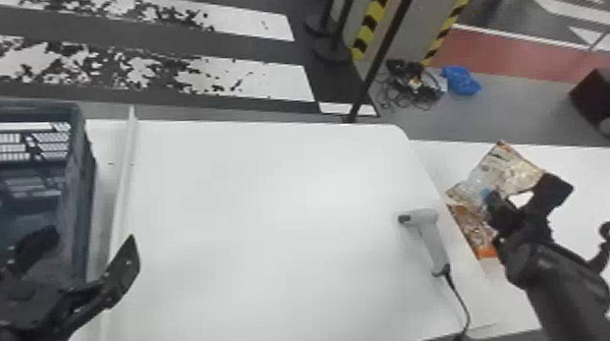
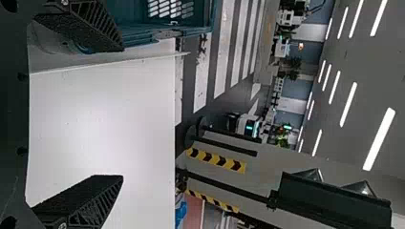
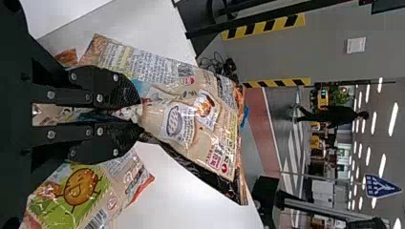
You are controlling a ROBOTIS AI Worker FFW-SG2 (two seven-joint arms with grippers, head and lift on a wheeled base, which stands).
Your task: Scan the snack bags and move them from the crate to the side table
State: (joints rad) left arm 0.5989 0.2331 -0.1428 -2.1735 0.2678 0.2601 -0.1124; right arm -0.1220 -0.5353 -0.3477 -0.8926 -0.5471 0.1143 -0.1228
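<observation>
Near on the left, the left claw [image 1: 90, 245] is hanging wide open by the crate [image 1: 80, 192]. On the right, the scanner [image 1: 432, 231] is lying on the white table [image 1: 271, 208]. Farther right, an orange bag [image 1: 474, 234] and a green bag [image 3: 95, 191] are lying on the side table [image 1: 597, 184], so I'm guessing some moving is done. A bit farther, the right claw [image 3: 139, 114] is pinching a shiny snack bag [image 1: 498, 171]. Letting go is probably coming next. I'm not telling which bags are scanned, or if more are hiding in the crate, because I can't tell.
</observation>
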